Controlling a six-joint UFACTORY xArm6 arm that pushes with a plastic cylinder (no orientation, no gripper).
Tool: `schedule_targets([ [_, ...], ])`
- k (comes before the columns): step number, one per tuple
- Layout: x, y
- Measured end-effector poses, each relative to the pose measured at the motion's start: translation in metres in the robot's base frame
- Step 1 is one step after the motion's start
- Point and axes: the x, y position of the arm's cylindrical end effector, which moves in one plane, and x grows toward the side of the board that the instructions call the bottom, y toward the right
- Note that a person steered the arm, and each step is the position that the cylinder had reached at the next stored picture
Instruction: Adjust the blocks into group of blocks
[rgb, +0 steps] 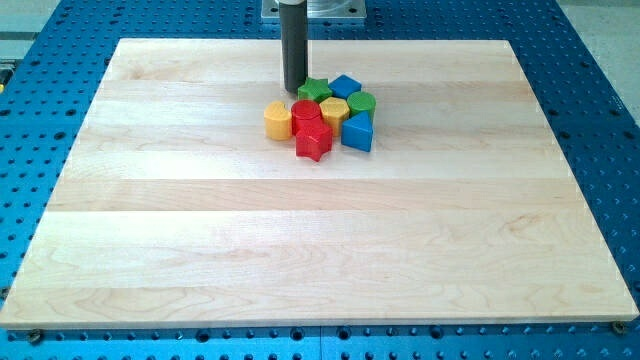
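Observation:
Several small blocks sit in a tight cluster on the wooden board (320, 250), near the view's top centre. A green star (314, 90) and a blue cube (346, 86) are at the cluster's top. A red cylinder (306, 112), a yellow hexagon (334, 110) and a green cylinder (362, 102) form the middle row. A yellow block (277, 119) stands slightly apart at the left. A red star (313, 141) and a blue block (358, 131) are at the bottom. My tip (295, 91) is just left of the green star, at or near its edge.
The board lies on a blue perforated table (40, 80). The arm's grey mount (315, 10) shows at the view's top edge above the rod.

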Motion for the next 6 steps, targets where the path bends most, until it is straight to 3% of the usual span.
schedule_targets([
  [2, -0.018, 0.015],
  [3, -0.044, -0.057],
  [5, 0.032, -0.051],
  [6, 0.096, -0.052],
])
